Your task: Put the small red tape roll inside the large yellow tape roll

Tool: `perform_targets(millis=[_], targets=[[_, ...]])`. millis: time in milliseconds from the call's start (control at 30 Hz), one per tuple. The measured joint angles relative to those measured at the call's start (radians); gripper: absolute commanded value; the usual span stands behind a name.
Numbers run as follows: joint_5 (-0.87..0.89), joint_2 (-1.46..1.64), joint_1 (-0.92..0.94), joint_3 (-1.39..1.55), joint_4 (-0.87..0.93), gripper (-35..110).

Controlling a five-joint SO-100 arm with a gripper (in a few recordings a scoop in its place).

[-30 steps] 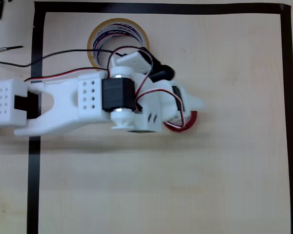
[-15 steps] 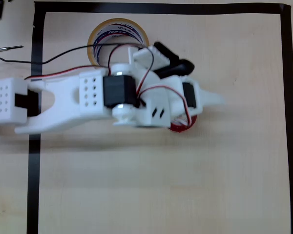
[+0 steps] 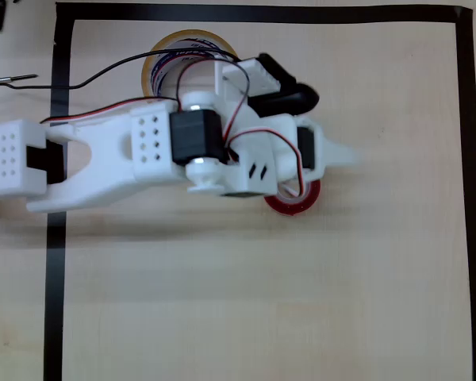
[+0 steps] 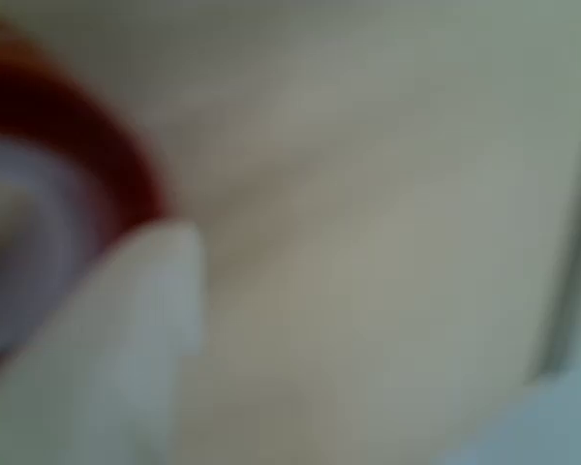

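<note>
Overhead view: white hand [image 3: 321,163] over small glossy red tape roll [image 3: 295,202], flat on pale wooden desk [image 3: 262,302]; grip unclear. Reaching step, seemingly. Next: close, lift, carry to large yellowish tape roll [image 3: 155,59].

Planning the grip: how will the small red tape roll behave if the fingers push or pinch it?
The small red tape roll lies flat on the table, so it will probably slide, not roll. Its glossy red side may slip in a pinch. It looks a stiff ring, small beside the arm, so likely light.
</note>
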Motion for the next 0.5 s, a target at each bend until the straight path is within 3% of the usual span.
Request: perform_targets(millis=[233,500], targets=[[0.078,-0.114,0.006,-0.12,0.14,22],[0.106,-0.117,0.037,-0.143,0.178,22]])
